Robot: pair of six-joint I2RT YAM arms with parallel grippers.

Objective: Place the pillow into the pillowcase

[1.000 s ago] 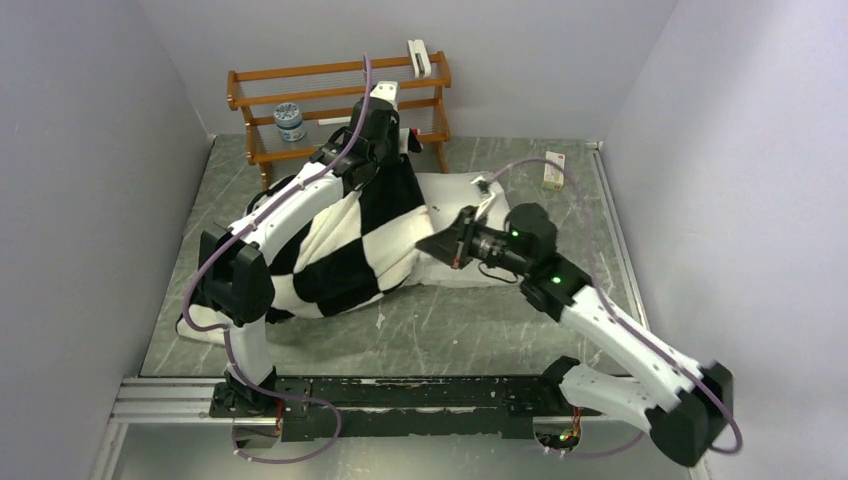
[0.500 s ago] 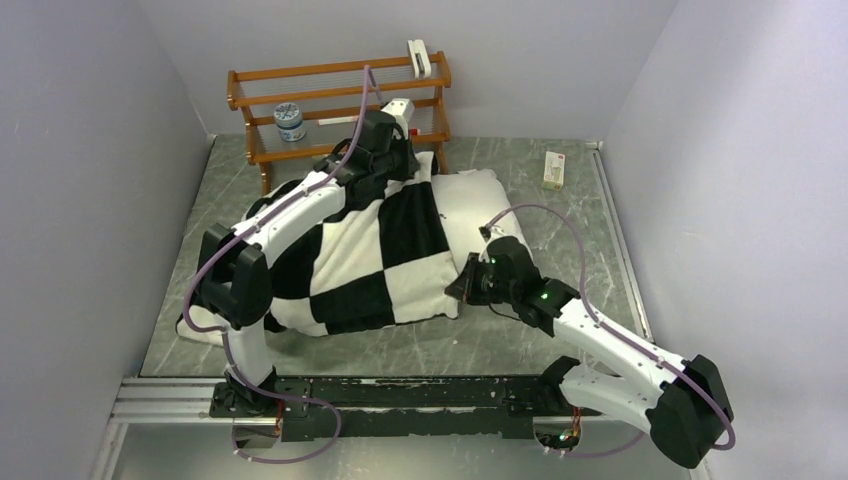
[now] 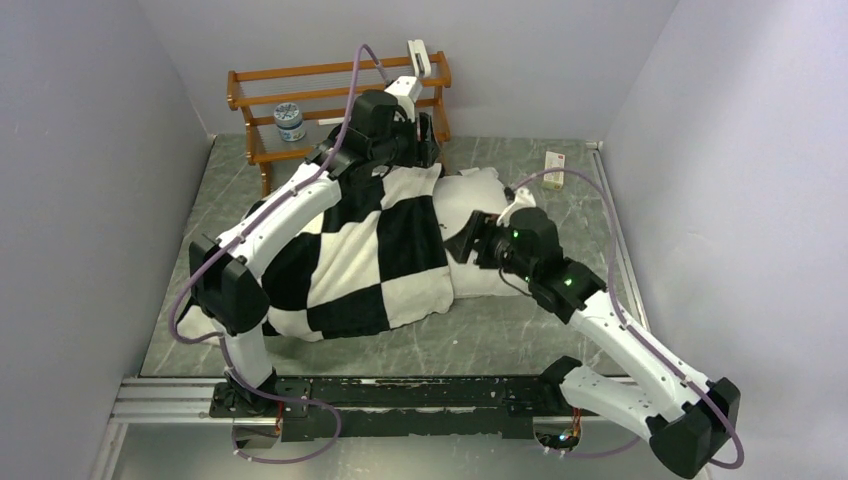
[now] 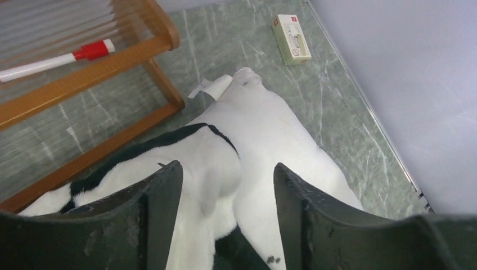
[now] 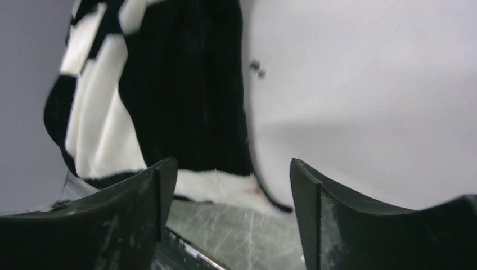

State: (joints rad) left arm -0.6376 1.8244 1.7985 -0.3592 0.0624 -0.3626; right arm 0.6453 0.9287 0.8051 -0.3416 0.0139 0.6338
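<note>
Pillowcase [image 3: 360, 250] is lying draped across the left and middle of the table [image 3: 450, 340]. Its black and white squares are covering most of the pillow [image 3: 485, 195], whose bare white right end is sticking out toward the far right corner. At far left, behind the cloth, a wooden rack [image 3: 300, 100] is standing against the wall, holding a small jar [image 3: 289, 121] and a red-capped marker [image 4: 56, 57]. I am watching the left gripper [image 4: 226, 169] hovering over the far edge of the pillowcase beside the rack, with its fingers spread and nothing between them. Further right, the right gripper [image 5: 232, 163] is hanging by the pillow where the pillowcase's edge ends, its fingers likewise standing apart and gripping nothing. A small box [image 3: 553, 170] is lying on the table past the pillow's far corner, apart from it.
</note>
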